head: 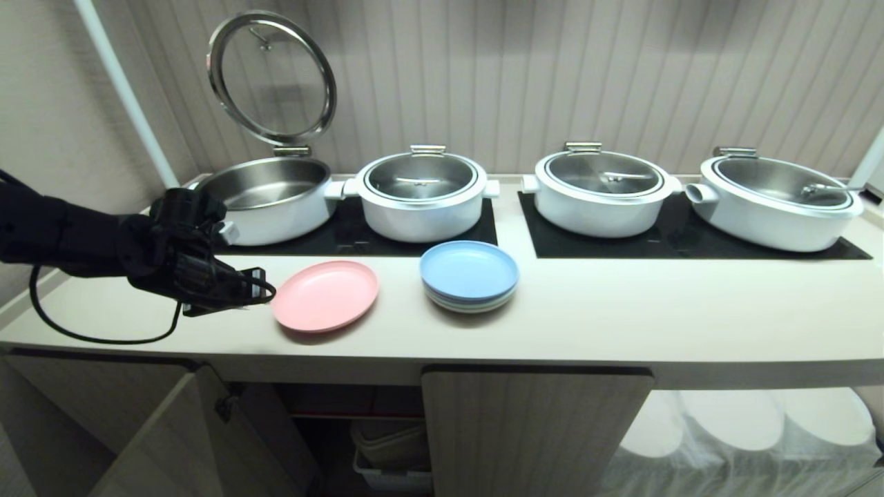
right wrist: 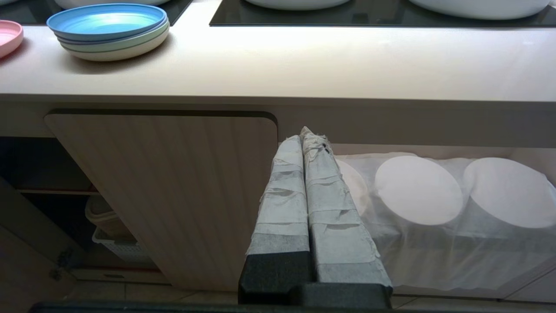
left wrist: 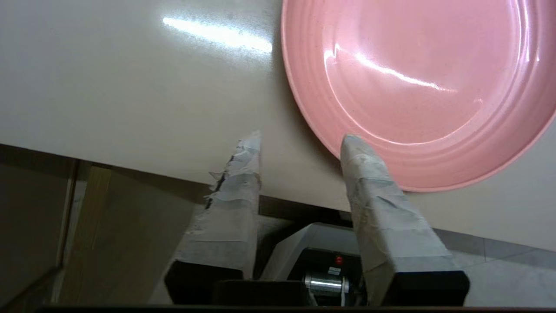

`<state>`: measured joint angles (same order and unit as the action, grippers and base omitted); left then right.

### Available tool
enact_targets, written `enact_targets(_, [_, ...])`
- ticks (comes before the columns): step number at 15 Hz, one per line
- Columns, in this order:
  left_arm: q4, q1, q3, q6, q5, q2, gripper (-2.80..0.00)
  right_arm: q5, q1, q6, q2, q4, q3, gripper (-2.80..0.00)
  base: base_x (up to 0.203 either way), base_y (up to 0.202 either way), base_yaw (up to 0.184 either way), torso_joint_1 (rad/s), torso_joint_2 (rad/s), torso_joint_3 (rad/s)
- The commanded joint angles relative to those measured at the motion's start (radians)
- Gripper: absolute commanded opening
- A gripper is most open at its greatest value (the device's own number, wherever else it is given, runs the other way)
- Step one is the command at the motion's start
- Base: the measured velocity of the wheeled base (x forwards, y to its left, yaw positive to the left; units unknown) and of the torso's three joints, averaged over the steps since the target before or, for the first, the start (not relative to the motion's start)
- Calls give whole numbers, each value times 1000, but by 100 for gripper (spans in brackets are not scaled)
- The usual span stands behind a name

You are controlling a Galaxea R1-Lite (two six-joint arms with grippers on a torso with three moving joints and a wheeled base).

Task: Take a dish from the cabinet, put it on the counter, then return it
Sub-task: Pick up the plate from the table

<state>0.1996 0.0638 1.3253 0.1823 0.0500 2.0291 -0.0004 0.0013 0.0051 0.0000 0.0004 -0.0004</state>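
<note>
Head view shows the round, shallow pink plastic dish lying flat on the cream-beige tabletop, the left pincer parted beside its rim. Left wrist view alone shows one taped fingertip overlapping that rim, so regrasping carelessly could slide the dish. Right pincer hangs closed before the fluted beige cabinet.

Left arm: black, fabric-covered; black cable looped beneath. Left tool and right tool: black bases, fingers wrapped in wrinkled grey-white tape.
</note>
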Motion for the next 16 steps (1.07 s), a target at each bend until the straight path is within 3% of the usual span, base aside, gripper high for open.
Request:
enact_targets(1, [1,7,3,2,1,-3,0,0,0,1,0,0,0,-280,0,0,0,0,0,0])
enact_targets(7, [0,22,27,-53,3,39,0,0,0,1,0,0,0,-280,0,0,0,0,0,0])
enact_targets(16, [0,21,143,-55,1,175,0,0,0,-1,0,0,0,-280,0,0,0,0,0,0])
